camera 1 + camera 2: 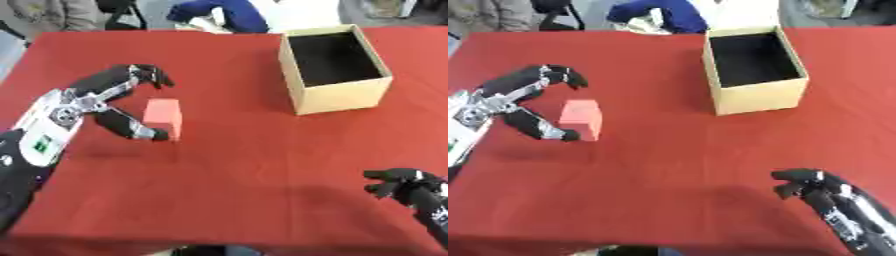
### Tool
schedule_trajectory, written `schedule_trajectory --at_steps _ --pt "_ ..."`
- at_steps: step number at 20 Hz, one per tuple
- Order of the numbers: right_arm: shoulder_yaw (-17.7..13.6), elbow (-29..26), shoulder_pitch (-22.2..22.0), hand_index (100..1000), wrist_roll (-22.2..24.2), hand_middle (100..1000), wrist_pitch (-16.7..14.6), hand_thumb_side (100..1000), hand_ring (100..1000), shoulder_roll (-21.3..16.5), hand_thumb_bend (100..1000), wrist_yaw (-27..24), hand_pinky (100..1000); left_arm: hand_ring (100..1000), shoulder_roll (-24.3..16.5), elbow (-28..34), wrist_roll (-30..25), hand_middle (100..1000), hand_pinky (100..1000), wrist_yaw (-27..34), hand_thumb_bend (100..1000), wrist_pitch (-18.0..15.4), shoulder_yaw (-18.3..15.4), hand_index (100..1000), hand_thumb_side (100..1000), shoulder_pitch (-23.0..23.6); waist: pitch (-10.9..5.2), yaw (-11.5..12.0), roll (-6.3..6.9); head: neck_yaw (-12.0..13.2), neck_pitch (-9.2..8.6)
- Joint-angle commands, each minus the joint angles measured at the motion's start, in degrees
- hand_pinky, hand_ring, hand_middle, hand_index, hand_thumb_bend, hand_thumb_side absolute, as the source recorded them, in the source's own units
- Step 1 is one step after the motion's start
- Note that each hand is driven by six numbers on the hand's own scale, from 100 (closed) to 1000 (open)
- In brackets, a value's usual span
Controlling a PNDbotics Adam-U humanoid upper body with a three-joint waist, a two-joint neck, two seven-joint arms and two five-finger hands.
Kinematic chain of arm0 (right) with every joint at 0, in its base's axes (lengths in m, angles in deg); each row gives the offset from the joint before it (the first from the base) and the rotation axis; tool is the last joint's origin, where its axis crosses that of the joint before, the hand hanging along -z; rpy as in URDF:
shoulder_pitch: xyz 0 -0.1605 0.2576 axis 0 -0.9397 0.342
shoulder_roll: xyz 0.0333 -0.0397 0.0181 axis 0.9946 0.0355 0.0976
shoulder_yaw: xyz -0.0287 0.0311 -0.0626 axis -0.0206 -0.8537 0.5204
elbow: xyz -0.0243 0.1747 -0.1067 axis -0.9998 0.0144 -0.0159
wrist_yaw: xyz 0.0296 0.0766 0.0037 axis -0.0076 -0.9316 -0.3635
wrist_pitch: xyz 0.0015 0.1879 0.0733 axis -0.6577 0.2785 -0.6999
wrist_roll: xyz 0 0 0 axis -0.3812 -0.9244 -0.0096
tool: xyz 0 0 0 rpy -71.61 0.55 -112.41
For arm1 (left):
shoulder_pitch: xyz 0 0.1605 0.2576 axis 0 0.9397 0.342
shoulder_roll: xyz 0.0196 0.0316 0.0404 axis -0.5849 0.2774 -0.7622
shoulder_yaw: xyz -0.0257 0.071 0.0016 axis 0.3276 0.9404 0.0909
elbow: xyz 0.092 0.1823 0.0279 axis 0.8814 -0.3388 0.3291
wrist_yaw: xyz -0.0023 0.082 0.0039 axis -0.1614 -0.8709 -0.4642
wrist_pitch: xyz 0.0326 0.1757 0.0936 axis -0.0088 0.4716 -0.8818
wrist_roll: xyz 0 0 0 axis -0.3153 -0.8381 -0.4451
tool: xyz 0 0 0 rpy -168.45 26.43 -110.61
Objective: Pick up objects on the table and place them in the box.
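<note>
Near the tabletop's front right corner, the right hand (820, 189) hovers with fingers extended, holding nothing. Toward the left edge, the left hand (114, 102) spreads around the salmon-pink rectangular block (164, 117), the thumb near it. The open tan cardboard box (335, 69) stands far right on the red tabletop (245, 165).

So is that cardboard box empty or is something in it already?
Empty, as far as it shows: the box is open-topped and only its dark inside is visible.
</note>
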Motion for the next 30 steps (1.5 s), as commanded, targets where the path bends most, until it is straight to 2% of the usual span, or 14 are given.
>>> schedule_trajectory --at_steps 1,15,30 --pt "-0.07 -0.57 0.31 828 0.09 584 -0.12 614 913 -0.67 100 0.13 846 743 -1.43 0.37 -0.16 775 985 -0.15 671 -0.07 -0.35 856 609 -0.56 -0.84 -0.08 -0.09 0.11 -0.2" --pt "-0.02 -0.56 0.4 828 0.13 584 -0.1 614 914 -0.75 100 0.14 846 744 -1.36 0.08 -0.21 775 985 -0.43 663 -0.02 -0.32 856 615 -0.4 -0.82 0.06 0.01 0.01 -0.24" --pt "0.11 -0.54 0.51 828 0.33 584 -0.19 611 914 -0.88 100 -0.04 846 747 -1.18 -3.05 -0.56 779 984 -1.66 663 -0.53 0.49 857 631 -1.62 -0.99 -0.03 -0.12 0.08 -0.47"
